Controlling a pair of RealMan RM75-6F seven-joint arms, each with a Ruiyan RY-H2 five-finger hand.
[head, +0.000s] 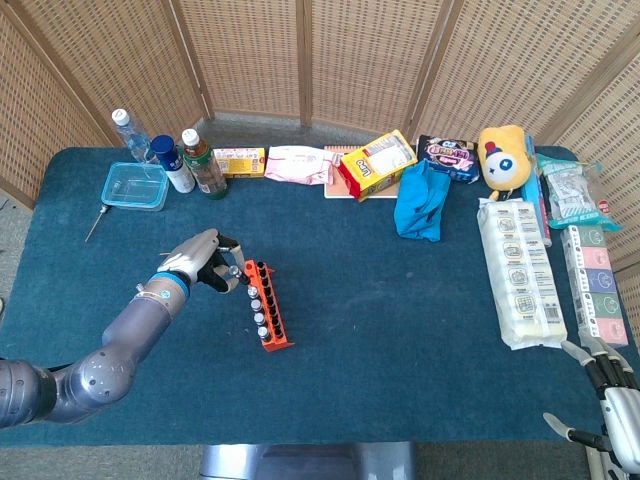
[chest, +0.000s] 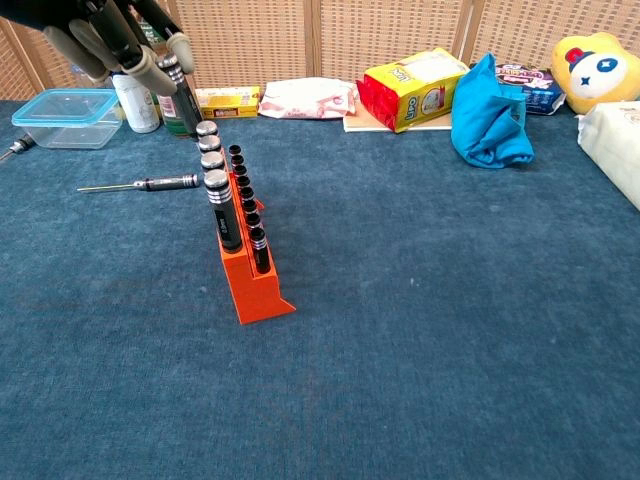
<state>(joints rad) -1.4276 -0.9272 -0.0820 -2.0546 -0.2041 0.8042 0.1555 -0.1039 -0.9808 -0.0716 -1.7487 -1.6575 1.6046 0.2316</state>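
The left hand (head: 205, 268) hovers above the far end of the orange rack (head: 270, 312), its fingers closed around a black screwdriver (chest: 180, 92) that points down toward the rack's far end. The rack stands near the middle of the blue table (head: 380, 330), with several silver-capped drivers already seated in its left row and a row of slim black tools beside them.

The step in hand looks like seating this screwdriver in the rack. The next move probably calls for lining the tip over a free hole at the far end, keeping the tool upright, and lowering it without knocking the neighbouring caps.

The chest view shows the held screwdriver clearly, and another screwdriver (chest: 140, 184) lying flat on the table left of the rack; in the head view that one is hidden under the hand. The head view alone shows the right hand (head: 610, 395) at the near right corner, well apart from the rack, with nothing visible in it; how far its fingers are spread I cannot tell.
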